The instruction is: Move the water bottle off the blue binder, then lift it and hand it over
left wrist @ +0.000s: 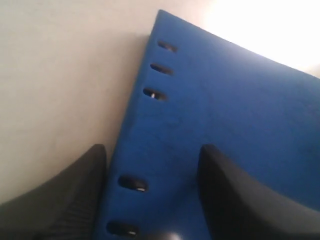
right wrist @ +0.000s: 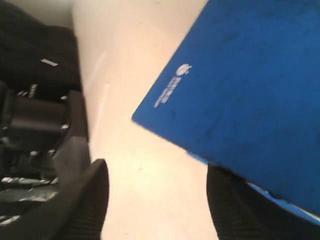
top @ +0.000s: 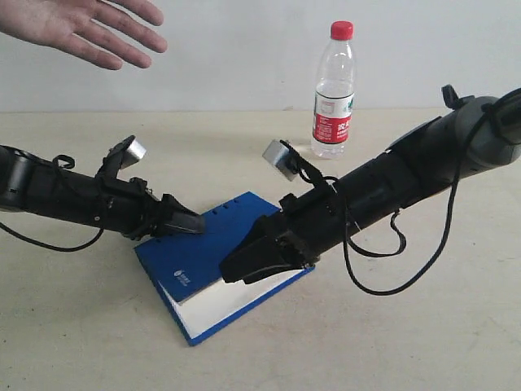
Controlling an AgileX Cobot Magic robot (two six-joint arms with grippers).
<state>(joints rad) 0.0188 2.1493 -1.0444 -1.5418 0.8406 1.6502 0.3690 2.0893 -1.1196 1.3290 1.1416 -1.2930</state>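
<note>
The right end effector covers the right corner of the blue binder in the exterior view, and the left end effector hides part of its spine edge. In the right wrist view one dark finger is cut across by the binder's edge, so whether it touches the cover or sits beneath it cannot be made out. The other finger lies off the binder, over the bare counter. Its jaws stand wide, with nothing between them. The left end effector is also spread wide and straddles the spine. One ribbed black finger is over the counter beside the binder and the other is over the blue cover; contact is unclear.

The binder is partly open, deep blue and matte with faint scuffs. It has a row of slotted holes along the spine and a small white logo. Inside it, a broad, flat white surface shows below the raised cover.

The water bottle stands upright on the counter behind the binder, well apart from it. It is clear ribbed plastic with a red cap and a red-and-white label; whether it holds water is hard to tell. A bare open hand, cut off at the wrist, hovers at the top left of the exterior view, well away from the binder.
</note>
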